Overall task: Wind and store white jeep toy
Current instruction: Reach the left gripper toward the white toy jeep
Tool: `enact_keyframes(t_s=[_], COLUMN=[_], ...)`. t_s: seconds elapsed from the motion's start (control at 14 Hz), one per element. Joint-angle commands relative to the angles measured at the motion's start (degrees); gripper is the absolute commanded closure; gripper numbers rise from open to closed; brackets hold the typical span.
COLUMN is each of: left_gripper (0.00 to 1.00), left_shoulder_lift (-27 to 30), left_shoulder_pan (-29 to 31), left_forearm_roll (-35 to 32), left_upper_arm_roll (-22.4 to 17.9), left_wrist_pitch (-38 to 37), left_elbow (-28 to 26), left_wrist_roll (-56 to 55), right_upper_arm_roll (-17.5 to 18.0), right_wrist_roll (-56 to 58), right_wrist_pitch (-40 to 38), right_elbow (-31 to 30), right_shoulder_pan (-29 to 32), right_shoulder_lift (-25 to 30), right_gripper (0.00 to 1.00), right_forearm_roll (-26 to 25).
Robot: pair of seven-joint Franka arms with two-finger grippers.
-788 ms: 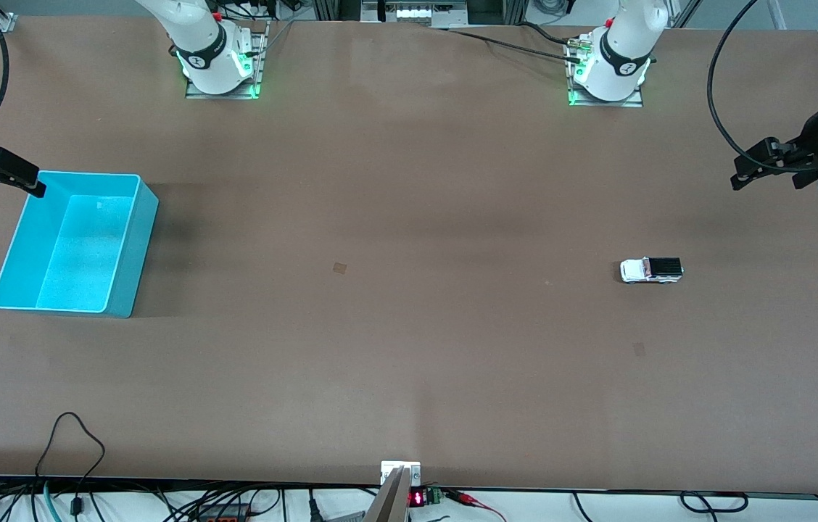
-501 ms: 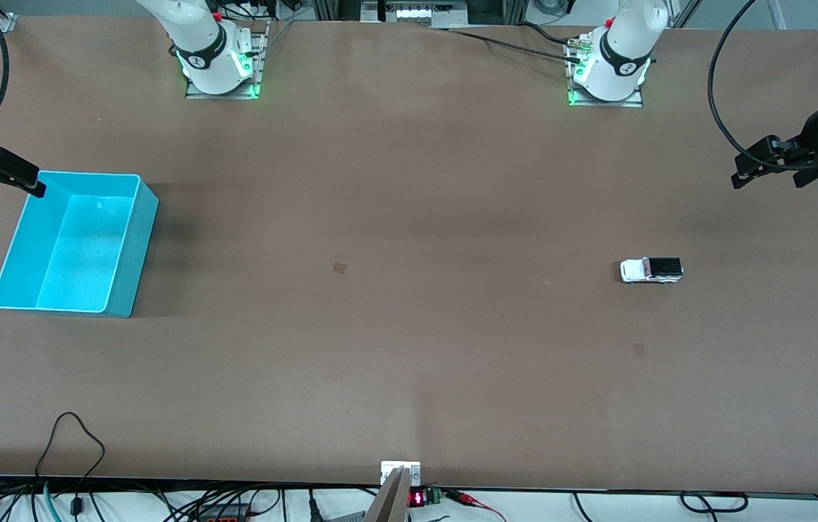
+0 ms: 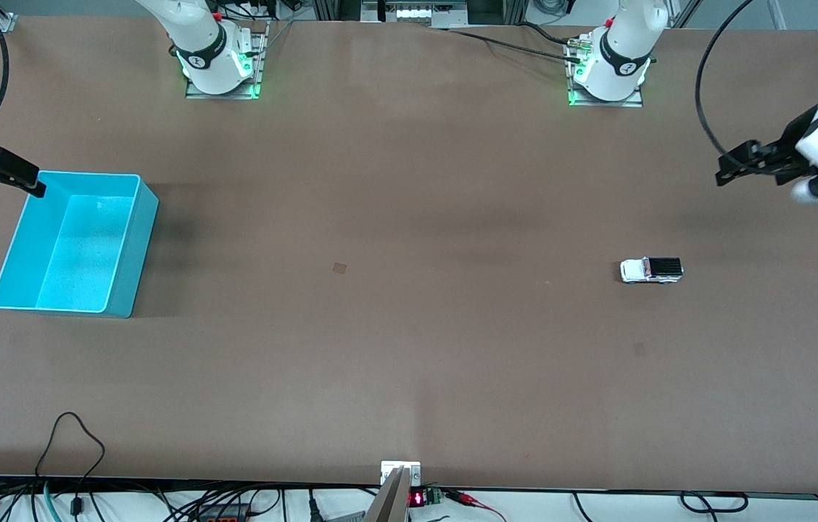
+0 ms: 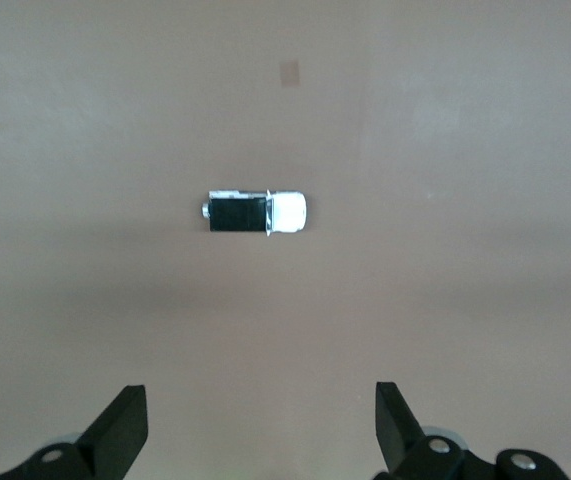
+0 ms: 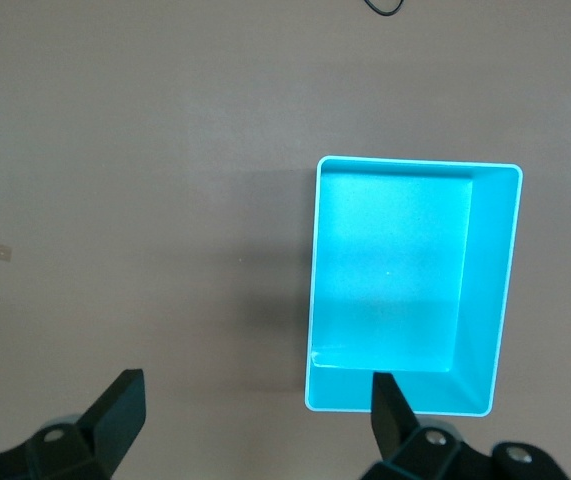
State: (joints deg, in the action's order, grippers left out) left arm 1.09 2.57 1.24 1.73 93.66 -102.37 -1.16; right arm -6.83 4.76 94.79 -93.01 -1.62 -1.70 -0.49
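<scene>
The brown table [image 3: 409, 326] spans the whole front view, with both arm bases along its top edge. Toward the right arm's end sits the turquoise bin [image 3: 137, 239], a rectangular open tub resting flat on the tabletop; the right wrist view looks straight down into it, and nothing shows inside it [image 5: 493, 290].

The left gripper [image 3: 732, 168] hangs in the air over the table at the left arm's end, its black fingers spread wide with nothing between them; in the left wrist view the two fingertips [image 4: 125, 425] stand well apart over bare tabletop. The right gripper [image 3: 21, 181] hovers over the table just beside the bin's rim, released as well, its fingers [image 5: 120, 405] wide and holding nothing.

The white jeep toy [image 3: 651, 270] stands on its wheels on the table toward the left arm's end, well apart from the bin. From above [image 4: 256, 211] its white hood and black rear section are plain; a small stub at its black end may be a winding knob, though that is hard to make out.
</scene>
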Motion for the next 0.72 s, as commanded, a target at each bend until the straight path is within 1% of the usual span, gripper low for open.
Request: enact_keyframes(t_s=[0.0,0.14,0.21,0.36,0.43,0.57,0.64], left_gripper=[0.0,0.0,0.0,0.0,0.0,0.0,0.0], left_shoulder_lift=[-6.43,-9.17,-9.79,-11.28,-12.68,-15.58,-16.72], left_shoulder_pan=[-0.28,-0.37,-0.37,-0.54,-0.63,-0.55,-0.2], left_forearm_roll=[0.26,0.17,-0.09,-3.85,-5.18,-6.41,-6.51], left_upper_arm_roll=[0.03,0.03,0.03,0.12,0.29,0.3,0.3], left_wrist_pitch=[1.53,4.06,5.82,11.16,13.37,16.19,17.69], left_elbow=[0.41,-0.02,-1.33,-4.23,-4.59,-4.6,-4.6], left_wrist_roll=[-0.33,-0.33,-0.33,-0.25,0.28,5.17,10.08], right_upper_arm_roll=[0.24,0.24,0.24,0.24,0.24,0.24,0.24], right_wrist_roll=[-0.63,-0.63,-0.63,-0.63,-0.63,-0.63,-0.63], right_wrist_pitch=[-0.83,-0.83,-0.83,-0.83,-0.83,-0.92,-0.92], right_elbow=[0.72,0.63,0.72,0.64,0.63,0.63,0.63], right_shoulder_pan=[0.3,0.3,0.3,0.3,0.3,0.3,0.21], right_shoulder_lift=[0.21,0.21,0.21,0.21,0.21,0.3,0.3], right_gripper=[0.0,0.0,0.0,0.0,0.0,0.0,0.0], right_forearm_roll=[0.14,0.14,0.14,0.14,0.14,0.23,0.14])
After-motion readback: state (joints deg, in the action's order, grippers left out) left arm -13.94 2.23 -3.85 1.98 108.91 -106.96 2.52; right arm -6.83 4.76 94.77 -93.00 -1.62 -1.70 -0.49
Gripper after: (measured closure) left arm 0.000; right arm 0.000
